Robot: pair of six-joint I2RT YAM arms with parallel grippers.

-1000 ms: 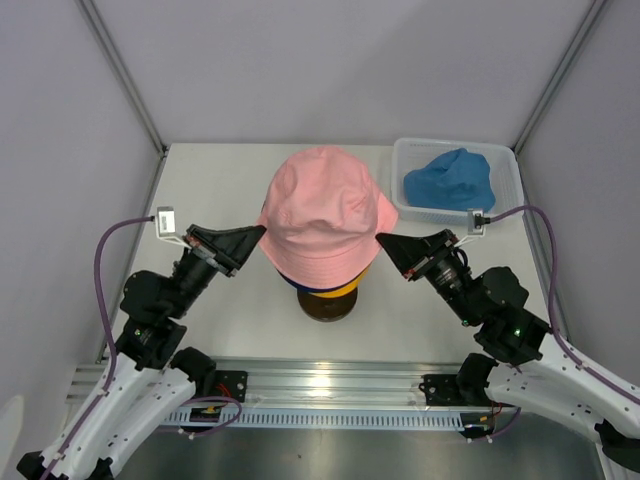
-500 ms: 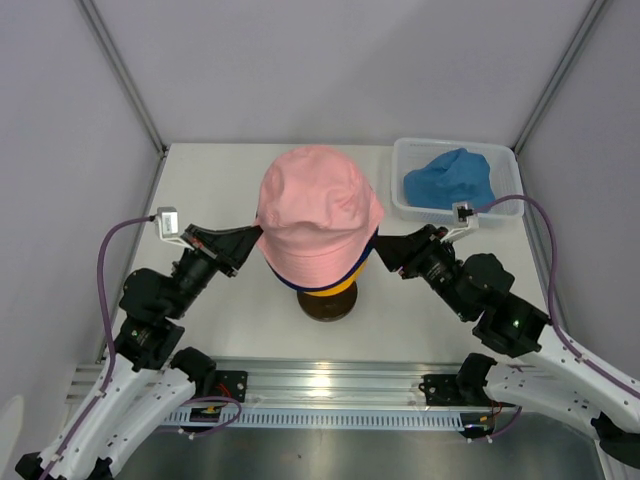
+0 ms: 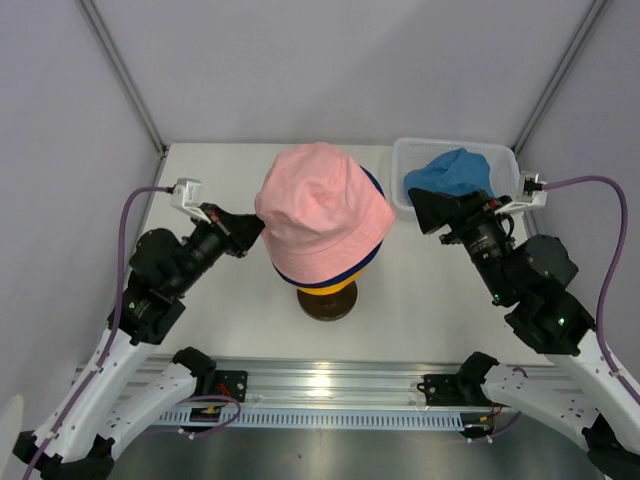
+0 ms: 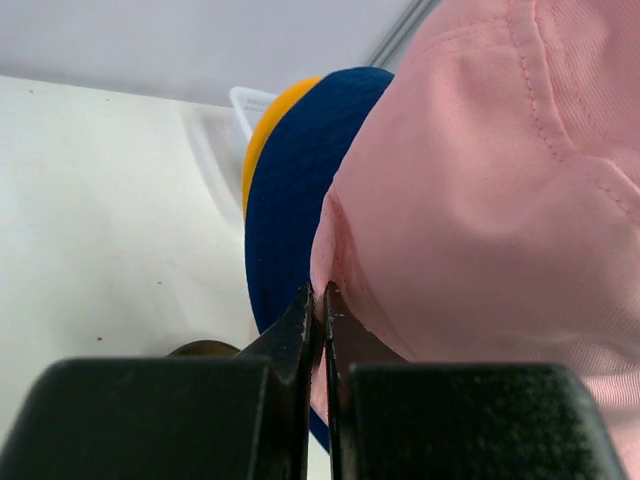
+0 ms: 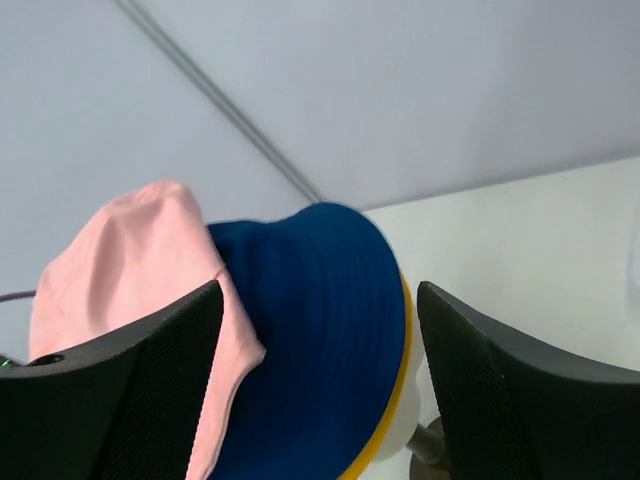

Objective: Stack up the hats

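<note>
The pink hat sits crooked on top of the navy blue hat and the yellow hat, all stacked on the mannequin head. My left gripper is shut on the pink hat's left brim; in the left wrist view its fingertips pinch the pink cloth beside the navy hat. My right gripper hangs open to the right of the stack, apart from it. Its view shows the navy hat uncovered, with the pink hat slid to the far side. The sky blue hat lies in the basket.
The white plastic basket stands at the back right, just behind my right gripper. The mannequin's dark round base stands at the table's middle. Grey walls close in the table on three sides.
My right gripper opened, let go of the pink hat's right brim and drew back toward the basket. The pink hat shifted left, baring the navy hat's right side. The left gripper stayed at about the same height.
</note>
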